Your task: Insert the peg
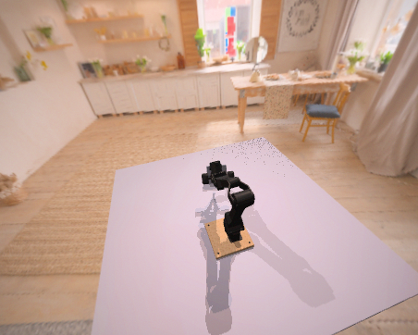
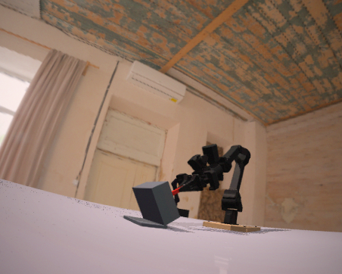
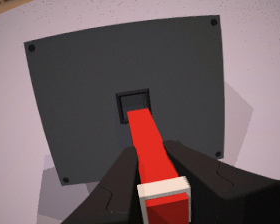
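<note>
The tool point(image 3: 153, 163) grips the red peg point(image 3: 151, 149), tip at the panel's point(image 3: 71, 90) hole point(image 3: 134, 103).

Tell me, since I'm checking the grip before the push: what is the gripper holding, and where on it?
The gripper holds the red peg, clamped by its sides near the white-capped rear end, its front tip at the panel's hole.

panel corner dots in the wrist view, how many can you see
4: top left, top right, bottom left, bottom right of the dark panel; none seem hidden.
</note>
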`<state>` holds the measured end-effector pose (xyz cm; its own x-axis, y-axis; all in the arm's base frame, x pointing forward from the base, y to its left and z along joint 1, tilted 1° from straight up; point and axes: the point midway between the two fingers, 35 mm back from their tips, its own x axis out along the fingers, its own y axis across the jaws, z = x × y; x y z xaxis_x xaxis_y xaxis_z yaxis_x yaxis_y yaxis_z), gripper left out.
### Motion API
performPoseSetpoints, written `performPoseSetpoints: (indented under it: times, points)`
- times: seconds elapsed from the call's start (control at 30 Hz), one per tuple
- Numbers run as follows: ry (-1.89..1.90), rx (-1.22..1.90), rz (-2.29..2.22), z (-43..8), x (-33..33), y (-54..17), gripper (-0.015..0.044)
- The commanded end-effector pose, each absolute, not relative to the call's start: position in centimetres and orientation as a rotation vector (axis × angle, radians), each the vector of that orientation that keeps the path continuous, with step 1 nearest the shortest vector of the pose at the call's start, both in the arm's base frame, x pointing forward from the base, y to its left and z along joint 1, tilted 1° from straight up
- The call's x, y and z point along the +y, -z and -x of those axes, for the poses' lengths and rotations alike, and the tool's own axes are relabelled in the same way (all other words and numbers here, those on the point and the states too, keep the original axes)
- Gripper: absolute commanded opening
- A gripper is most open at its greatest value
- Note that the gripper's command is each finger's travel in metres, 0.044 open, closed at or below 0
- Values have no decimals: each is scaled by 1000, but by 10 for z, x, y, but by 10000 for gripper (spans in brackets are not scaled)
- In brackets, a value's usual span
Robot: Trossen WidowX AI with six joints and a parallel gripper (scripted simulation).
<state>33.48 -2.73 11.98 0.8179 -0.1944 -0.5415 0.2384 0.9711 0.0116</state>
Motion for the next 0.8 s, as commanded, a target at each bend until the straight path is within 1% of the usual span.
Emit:
performPoseSetpoints:
  times: [0.0,0.3,0.77]
  points:
    - [229,564,-81,-340,-28,-117,0]
    - [229,563,-81,-349,-30,-111,0]
    - [232,572,-83,-344,-30,-110,0]
